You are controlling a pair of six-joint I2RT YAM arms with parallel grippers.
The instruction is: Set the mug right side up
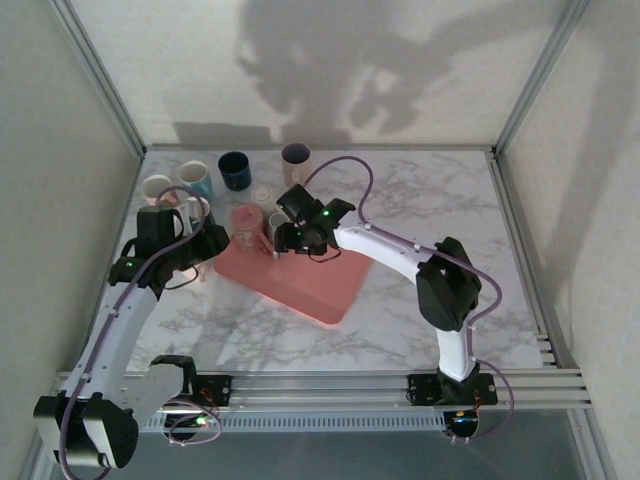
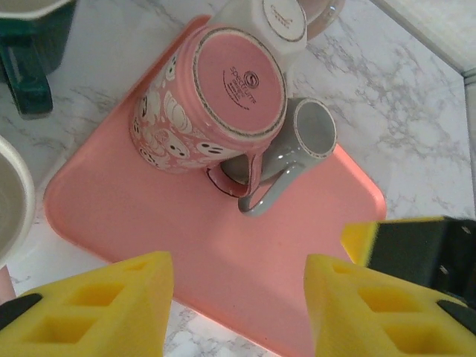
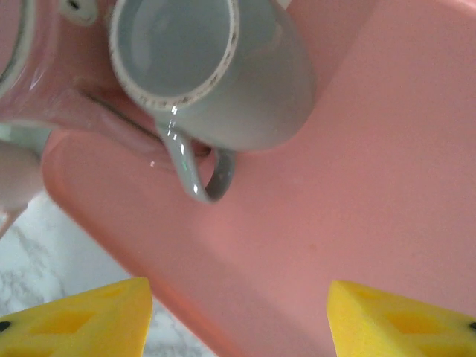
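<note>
Right hand (image 3: 238,316), jaws apart, hangs just short of the grey mug (image 3: 245,82).

The overhead view is dim, with a large soft shadow on the back wall (image 1: 330,80) at top, while the brighter wrist views blur their yellow pads (image 3: 74,320) at bottom.

Inverted pink mug (image 2: 212,100), seemingly on tray (image 2: 223,260)

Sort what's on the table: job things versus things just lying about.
Job: upside-down pink mug, grey mug beside it, pink tray, left gripper, right gripper.
Lying about: dark mug, blue mug, cream mug, mauve mug.
</note>
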